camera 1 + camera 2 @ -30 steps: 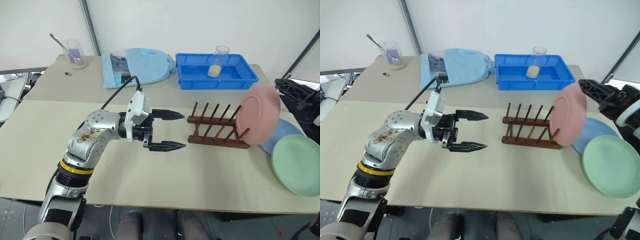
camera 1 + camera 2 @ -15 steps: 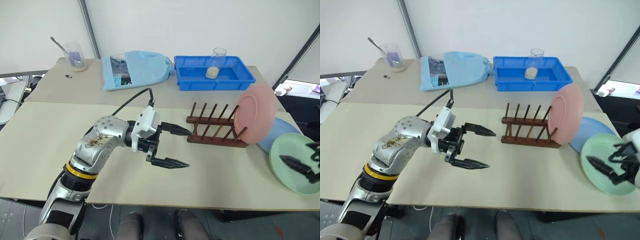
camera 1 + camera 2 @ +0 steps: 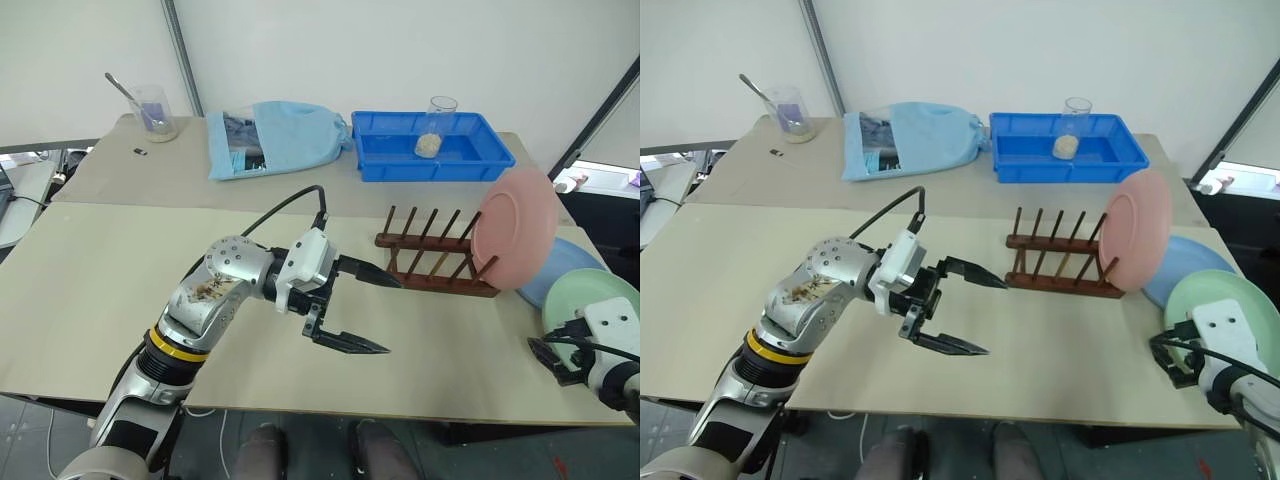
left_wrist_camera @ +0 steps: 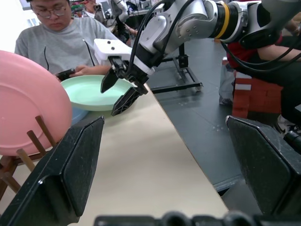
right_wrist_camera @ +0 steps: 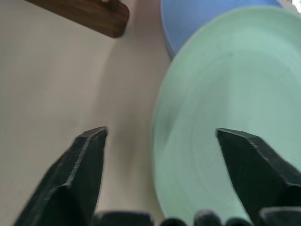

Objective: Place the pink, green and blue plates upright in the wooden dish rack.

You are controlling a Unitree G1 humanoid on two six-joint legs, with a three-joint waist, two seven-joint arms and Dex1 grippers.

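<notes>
The pink plate stands upright in the right end slot of the wooden dish rack. To the right of the rack the blue plate lies flat, partly under the green plate. My right gripper is open at the green plate's near rim, one finger over the table and the other over the plate. From the left wrist view the same right gripper reaches in at the green plate's edge. My left gripper hangs open and empty just left of the rack.
On the back table stand a bright blue tray holding a glass jar, a light blue cloth bag and a glass with a spoon. A person sits beyond the table's right end.
My right gripper has come down from beside the pink plate to the green plate's near rim. My left gripper has drifted slightly toward the rack's near side, still open.
</notes>
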